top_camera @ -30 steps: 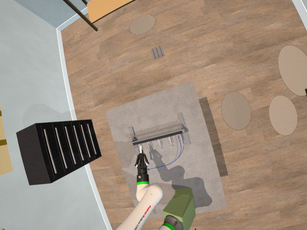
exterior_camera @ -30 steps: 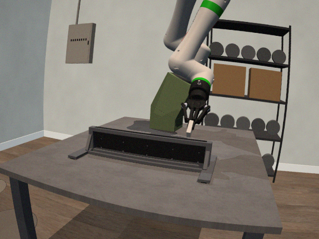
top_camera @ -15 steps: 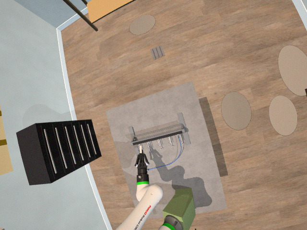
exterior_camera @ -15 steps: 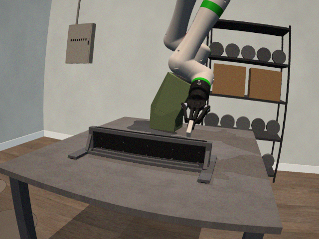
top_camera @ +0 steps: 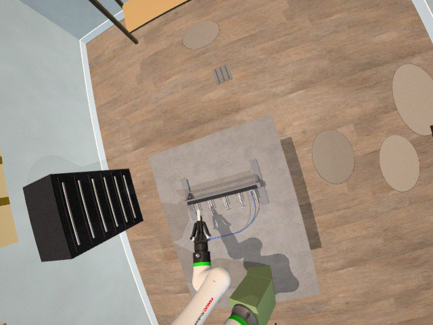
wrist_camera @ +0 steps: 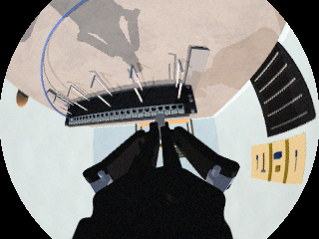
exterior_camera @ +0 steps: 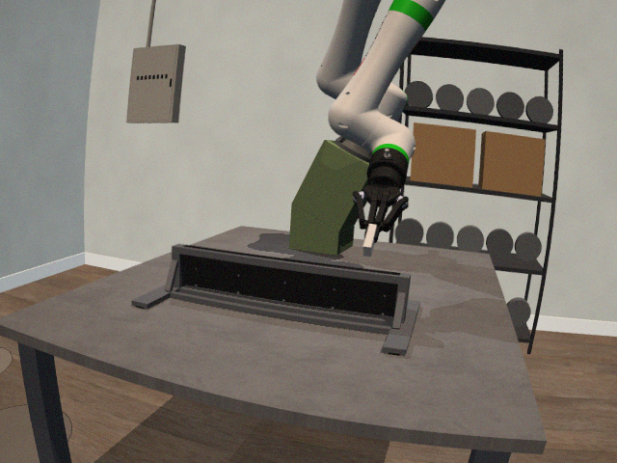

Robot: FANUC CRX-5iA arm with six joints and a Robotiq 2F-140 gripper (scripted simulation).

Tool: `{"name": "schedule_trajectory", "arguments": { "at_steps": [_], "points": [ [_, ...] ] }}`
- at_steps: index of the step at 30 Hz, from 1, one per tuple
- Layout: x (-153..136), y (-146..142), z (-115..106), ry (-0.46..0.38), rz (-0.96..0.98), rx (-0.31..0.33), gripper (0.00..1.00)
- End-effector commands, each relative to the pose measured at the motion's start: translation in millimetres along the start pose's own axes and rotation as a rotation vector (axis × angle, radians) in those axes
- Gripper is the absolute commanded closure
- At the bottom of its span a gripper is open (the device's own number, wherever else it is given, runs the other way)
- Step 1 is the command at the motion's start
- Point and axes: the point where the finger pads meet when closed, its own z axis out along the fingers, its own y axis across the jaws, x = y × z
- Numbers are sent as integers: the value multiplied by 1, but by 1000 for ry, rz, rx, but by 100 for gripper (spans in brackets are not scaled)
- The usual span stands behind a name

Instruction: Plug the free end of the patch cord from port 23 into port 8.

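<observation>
"Is the patch cord (top_camera: 239, 232) (wrist_camera: 43, 65) in hand?"

"Seemingly not. The gripper (top_camera: 199, 214) (exterior_camera: 369, 239) (wrist_camera: 160, 119) is fully closed, apparently on nothing, before the patch rack's (top_camera: 223, 194) (exterior_camera: 283, 260) (wrist_camera: 193, 111) left part. The cord loops out from the rack's right end; its free plug is hidden."

"The risk?"

"Advancing closed could shove the loose rack. Descending blindly could pin the cord or nudge its free end towards the edge."

The pincer (top_camera: 199, 214) (exterior_camera: 369, 241) (wrist_camera: 160, 119) has backed slightly away from the rack (top_camera: 223, 194) (exterior_camera: 291, 264) (wrist_camera: 120, 100), drawing the arm (top_camera: 212, 279) (exterior_camera: 371, 117) back too.
</observation>
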Motion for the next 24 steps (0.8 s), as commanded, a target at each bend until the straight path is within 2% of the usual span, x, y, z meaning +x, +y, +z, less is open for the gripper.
{"name": "schedule_trajectory", "arguments": {
  "at_steps": [1,6,10,17,24],
  "points": [
    [0,0,-29,0,0,0,100],
    [0,0,-73,0,0,0,100],
    [0,0,-98,0,0,0,100],
    [0,0,-112,0,0,0,100],
    [0,-1,-113,0,0,0,100]
  ]
}}
